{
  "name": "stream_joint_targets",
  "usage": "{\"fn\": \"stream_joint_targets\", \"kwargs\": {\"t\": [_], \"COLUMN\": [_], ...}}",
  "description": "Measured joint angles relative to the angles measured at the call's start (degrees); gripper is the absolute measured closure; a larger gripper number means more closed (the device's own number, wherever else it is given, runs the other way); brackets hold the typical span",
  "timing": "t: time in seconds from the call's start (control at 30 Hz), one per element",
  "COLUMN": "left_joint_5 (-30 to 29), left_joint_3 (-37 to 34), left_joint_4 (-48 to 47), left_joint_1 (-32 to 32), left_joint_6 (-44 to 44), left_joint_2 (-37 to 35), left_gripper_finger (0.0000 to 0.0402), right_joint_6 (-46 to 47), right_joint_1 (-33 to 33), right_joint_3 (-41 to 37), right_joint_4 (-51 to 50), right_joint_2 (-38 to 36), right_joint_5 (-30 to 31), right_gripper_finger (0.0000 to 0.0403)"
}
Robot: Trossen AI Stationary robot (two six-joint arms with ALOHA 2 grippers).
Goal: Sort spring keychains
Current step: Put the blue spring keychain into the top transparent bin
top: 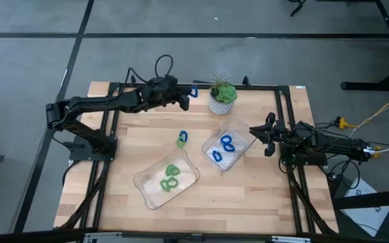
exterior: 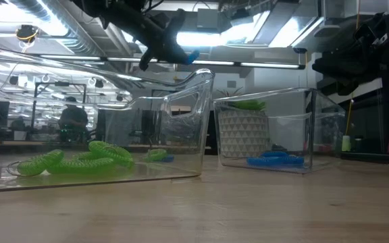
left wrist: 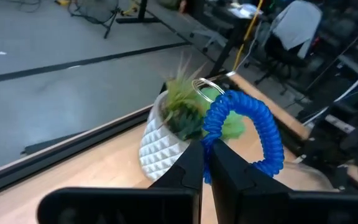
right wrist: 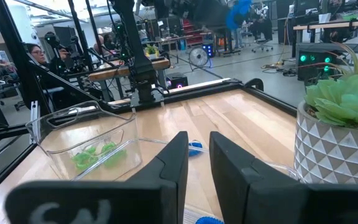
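Observation:
My left gripper [top: 183,100] is raised over the table's far edge, just left of the potted plant [top: 223,96], and is shut on a blue spring keychain [left wrist: 260,121]. A metal ring [left wrist: 207,84] shows at the top of the coil. A green spring keychain [top: 182,139] lies loose on the wood between the arms. The left clear tray [top: 146,185] holds green coils [top: 170,177]. The right clear tray [top: 243,137] holds blue coils [top: 224,147]. My right gripper [top: 258,133] waits at the table's right side, open with a narrow gap and nothing in it. My left gripper pinches one end of the blue coil's loop [left wrist: 211,140] between its two fingertips. The fingers come nearly level from the table's left. The rest of the loop arches out beyond the fingertips toward the plant, lifted clear of the table.
The plant in its white faceted pot [left wrist: 160,146] stands close beyond the held coil, at the far edge. A black frame rail [top: 248,86] runs around the tabletop. Bare wood [top: 248,196] lies near the front edge, beside the trays.

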Motion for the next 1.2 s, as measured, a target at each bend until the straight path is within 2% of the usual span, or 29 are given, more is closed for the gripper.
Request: {"fn": "stream_joint_targets", "kwargs": {"t": [0.3,0.7,1.2], "left_joint_5": [5.3,20.4,30.4], "left_joint_3": [0.0,0.0,0.0], "left_joint_4": [4.3,9.0,18.7], "left_joint_1": [-0.1,-0.5,-4.8], "left_joint_6": [-0.3,3.4,10.7], "left_joint_2": [0.0,0.0,0.0], "left_gripper_finger": [0.0393,0.0392,0.0393], "right_joint_6": [0.0,0.0,0.0], "right_joint_1": [0.0,0.0,0.0], "right_joint_3": [0.0,0.0,0.0], "right_joint_4": [0.0,0.0,0.0], "right_joint_2": [0.0,0.0,0.0], "right_joint_5": [0.0,0.0,0.0], "right_gripper_finger": [0.0336,0.0336,0.0336]}}
